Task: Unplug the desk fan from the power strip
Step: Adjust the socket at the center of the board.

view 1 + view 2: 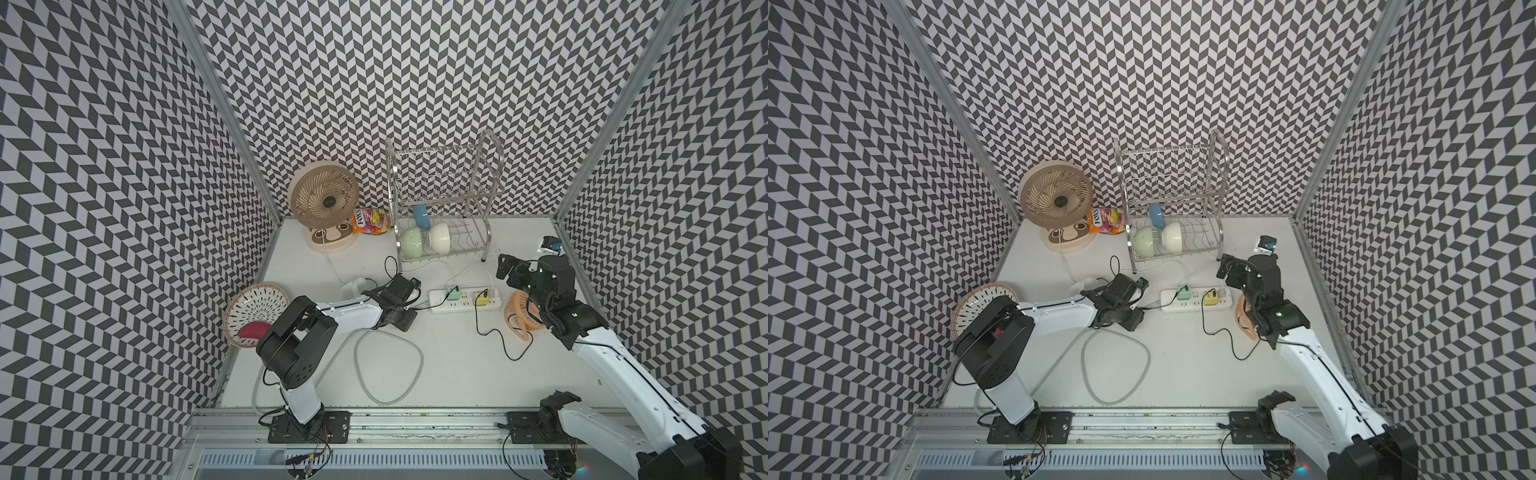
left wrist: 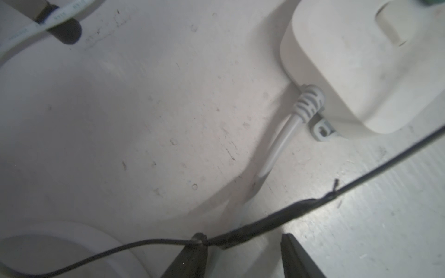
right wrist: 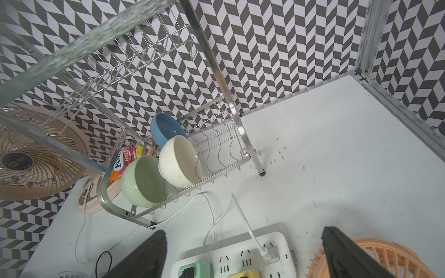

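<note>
Though spread, right tool point(image 3: 244, 230) near strip point(image 3: 236, 252).

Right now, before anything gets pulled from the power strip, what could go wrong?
A thin black cable crosses the left end effector and could snag. The green adapter, yellow adapter and clear plug sit close together near the open right end effector; the wrong one might come out. Nothing holds the power strip; it may lift.

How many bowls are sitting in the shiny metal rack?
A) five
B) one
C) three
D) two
C: a blue bowl, a cream bowl and a green bowl sit on the lower shelf of the dish rack.
</note>
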You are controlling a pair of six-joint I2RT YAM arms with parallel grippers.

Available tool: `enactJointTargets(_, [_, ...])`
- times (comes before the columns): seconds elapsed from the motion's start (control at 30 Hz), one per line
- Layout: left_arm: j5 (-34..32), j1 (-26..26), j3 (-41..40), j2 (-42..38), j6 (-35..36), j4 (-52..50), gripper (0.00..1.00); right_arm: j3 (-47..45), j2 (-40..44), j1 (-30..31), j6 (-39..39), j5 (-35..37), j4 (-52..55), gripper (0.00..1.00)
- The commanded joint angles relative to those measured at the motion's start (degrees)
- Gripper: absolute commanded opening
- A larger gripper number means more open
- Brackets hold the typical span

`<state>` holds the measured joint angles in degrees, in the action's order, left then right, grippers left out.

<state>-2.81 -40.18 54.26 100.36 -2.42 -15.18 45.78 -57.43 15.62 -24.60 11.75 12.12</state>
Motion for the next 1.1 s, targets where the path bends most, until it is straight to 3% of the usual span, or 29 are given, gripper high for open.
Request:
enactJointTargets(0.0, [-3.5,0.2,1.5,1.5,0.5,-0.7,0.55,-1.2,0.7,0.2,0.2,0.1,-2.6,1.0])
enactJointTargets(0.1, [-2.3,-0.2,1.0,1.9,0.3,-1.3,0.45,-1.1,0.5,0.2,0.2,0.1,-2.6,1.0])
enactJointTargets(0.2, [-1.4,-1.2,0.4,1.7,-0.4,-2.8,0.25,-1.2,0.4,0.2,0.3,0.2,-2.6,1.0])
enactJointTargets(0.3, [-0.1,-2.9,-1.7,-0.1,-2.2,-3.2,0.12,-1.5,0.4,0.2,0.3,0.1,-2.7,0.99])
enactJointTargets(0.47, [3.8,-7.2,-6.8,-3.3,-8.6,-2.9,0.09,-2.0,0.3,0.2,0.4,-0.7,-2.9,1.0])
enactJointTargets(0.63, [9.8,-12.8,-10.7,-4.5,-16.0,-0.2,0.03,-0.4,-2.2,0.2,-0.5,-6.5,-0.5,1.0])
enactJointTargets(0.8, [14.0,-18.1,-12.1,-6.6,-19.6,1.0,0.05,1.4,-4.5,0.4,-2.1,-12.1,4.2,0.99])
enactJointTargets(0.9, [16.1,-18.5,-13.3,-9.4,-20.5,3.5,0.18,1.2,-3.9,3.5,-3.6,-13.2,7.1,0.96])
enactJointTargets(1.07, [15.8,-17.4,-11.6,-14.7,-18.1,4.1,0.34,0.4,-2.8,13.0,-7.3,-9.0,13.6,0.95])
